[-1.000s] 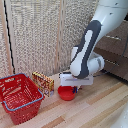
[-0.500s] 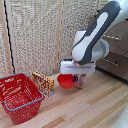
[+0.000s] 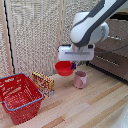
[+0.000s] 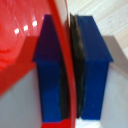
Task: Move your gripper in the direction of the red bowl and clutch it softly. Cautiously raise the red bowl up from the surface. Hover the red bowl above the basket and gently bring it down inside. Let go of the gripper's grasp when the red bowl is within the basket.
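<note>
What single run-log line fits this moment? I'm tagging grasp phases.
phase: carry | pincer: shut on red bowl rim | bowl: lifted off floor, above pink cup | basket: toward exterior view's left, bowl not yet over it

Red bowl, blue-rimmed red basket

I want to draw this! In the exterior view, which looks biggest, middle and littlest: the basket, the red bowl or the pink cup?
1. The basket, clearly largest.
2. and 3. The red bowl, held up by the gripper, and the pink cup look about alike, so I won't rank them.
</note>
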Tool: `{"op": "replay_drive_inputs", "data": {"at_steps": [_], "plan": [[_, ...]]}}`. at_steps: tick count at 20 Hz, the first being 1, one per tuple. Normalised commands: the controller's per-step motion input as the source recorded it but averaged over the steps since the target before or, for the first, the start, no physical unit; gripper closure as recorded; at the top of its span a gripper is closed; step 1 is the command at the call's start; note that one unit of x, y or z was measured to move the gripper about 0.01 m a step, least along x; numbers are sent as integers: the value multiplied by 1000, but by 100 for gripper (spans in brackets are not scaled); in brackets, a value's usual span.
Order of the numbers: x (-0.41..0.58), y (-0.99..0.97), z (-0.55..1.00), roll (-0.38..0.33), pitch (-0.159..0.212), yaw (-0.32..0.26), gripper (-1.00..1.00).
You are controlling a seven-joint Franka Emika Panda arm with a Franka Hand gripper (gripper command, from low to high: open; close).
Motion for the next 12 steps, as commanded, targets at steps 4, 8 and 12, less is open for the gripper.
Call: {"op": "replay_drive_inputs", "data": {"at_steps": [4, 8, 12], "plan": [[509, 350, 698, 31, 196, 79, 100], [441, 635, 602, 33, 195, 96, 100], [341, 802, 400, 5, 148, 77, 100]]}}
